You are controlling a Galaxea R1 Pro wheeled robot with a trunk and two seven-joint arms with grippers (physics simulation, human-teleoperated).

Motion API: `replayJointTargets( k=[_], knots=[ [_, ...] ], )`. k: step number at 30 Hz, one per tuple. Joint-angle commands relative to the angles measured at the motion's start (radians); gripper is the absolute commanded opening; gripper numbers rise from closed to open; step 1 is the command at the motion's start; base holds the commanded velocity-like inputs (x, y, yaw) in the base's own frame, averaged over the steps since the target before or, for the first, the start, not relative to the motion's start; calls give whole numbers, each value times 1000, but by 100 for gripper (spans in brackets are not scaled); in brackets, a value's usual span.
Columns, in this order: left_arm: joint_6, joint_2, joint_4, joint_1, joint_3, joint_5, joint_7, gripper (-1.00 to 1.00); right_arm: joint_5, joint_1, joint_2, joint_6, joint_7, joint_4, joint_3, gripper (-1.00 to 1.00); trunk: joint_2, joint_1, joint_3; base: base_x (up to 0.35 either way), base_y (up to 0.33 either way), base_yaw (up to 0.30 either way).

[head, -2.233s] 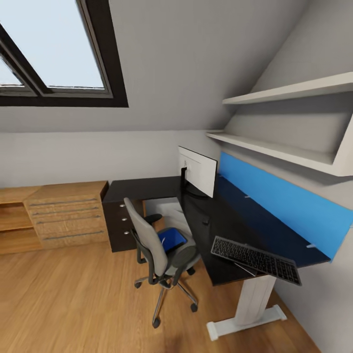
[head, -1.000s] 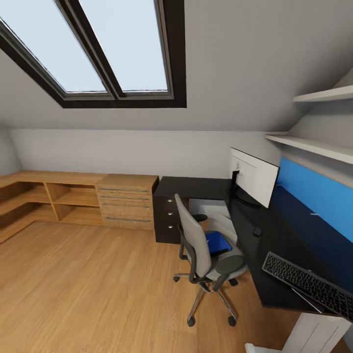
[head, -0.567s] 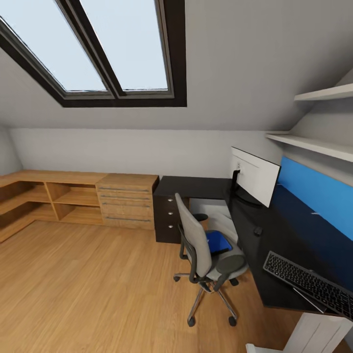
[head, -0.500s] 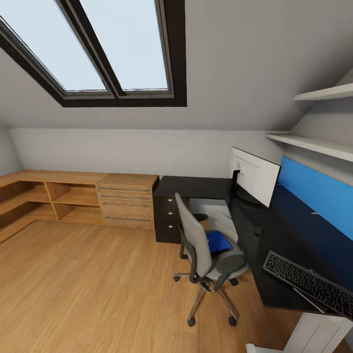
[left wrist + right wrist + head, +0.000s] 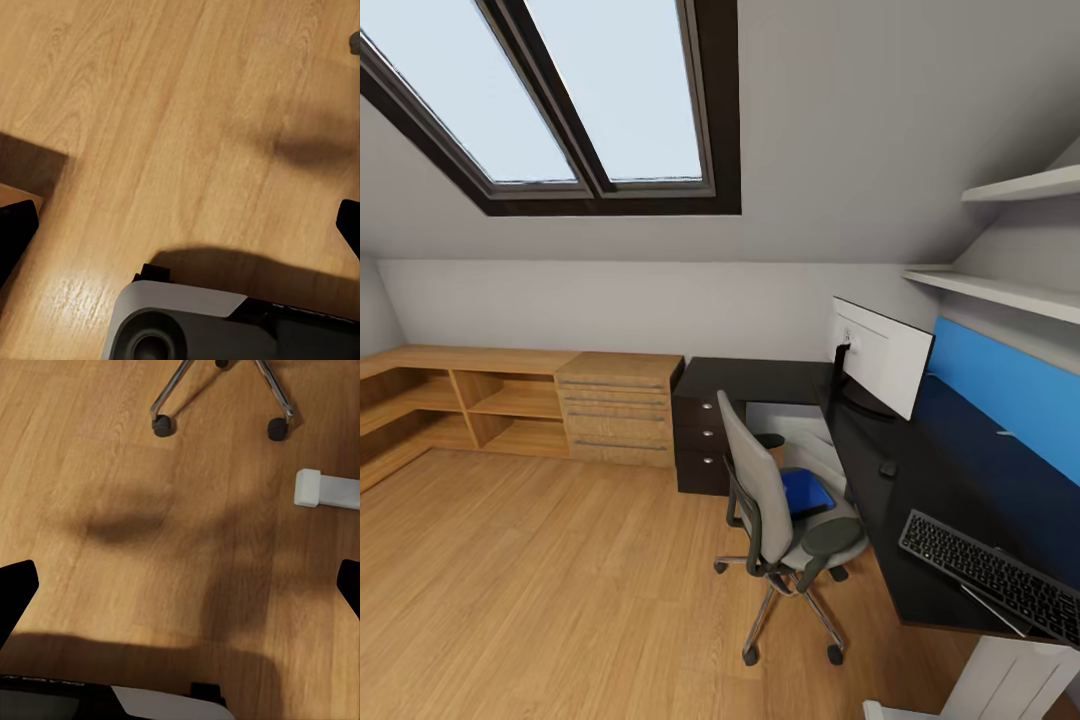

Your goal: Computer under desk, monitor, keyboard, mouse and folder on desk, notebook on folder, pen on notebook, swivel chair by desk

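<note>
The grey swivel chair (image 5: pixel 775 505) stands on the floor beside the black desk (image 5: pixel 920 500), with the blue folder (image 5: pixel 806 491) lying on its seat. On the desk are the white-backed monitor (image 5: pixel 881 362), the small black mouse (image 5: pixel 887 467) and the black keyboard (image 5: pixel 990 576) near the front edge. A thin pen-like stick (image 5: pixel 987 609) lies by the keyboard. A white box (image 5: pixel 797 440), perhaps the computer, sits under the desk. The notebook is out of view. My left gripper (image 5: pixel 180 229) and right gripper (image 5: pixel 180 585) hang open above bare floor, holding nothing.
Wooden shelving and a drawer unit (image 5: pixel 618 408) line the far wall, and black desk drawers (image 5: pixel 700 440) stand beside them. Chair casters (image 5: pixel 161 426) and the desk's white foot (image 5: pixel 326 487) lie ahead of the right gripper. My base (image 5: pixel 187 330) sits below the left gripper.
The head camera swung left over two seconds, shifting the desk and chair rightward in view. During the last second the picture has barely shifted, and nothing on the desk or chair moved.
</note>
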Motion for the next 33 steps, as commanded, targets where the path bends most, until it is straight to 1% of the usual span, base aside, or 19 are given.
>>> replayJointTargets(
  k=[1,4,9,33],
  knots=[
    [-1,-1,-1,0,0,3,1,100,0,0,0,-2,3,0,0,100,-8,4,-5,0,0,0],
    [-1,-8,-1,0,-1,3,1,100,0,0,0,-2,3,0,0,100,-29,16,-14,0,0,0],
    [-1,-10,-1,0,-1,3,1,100,0,0,0,-2,3,0,0,100,-64,35,-30,0,0,0],
    [-1,-9,-1,0,-2,0,1,100,0,0,0,-2,3,-1,1,100,-232,127,-105,0,0,0]
  ],
)
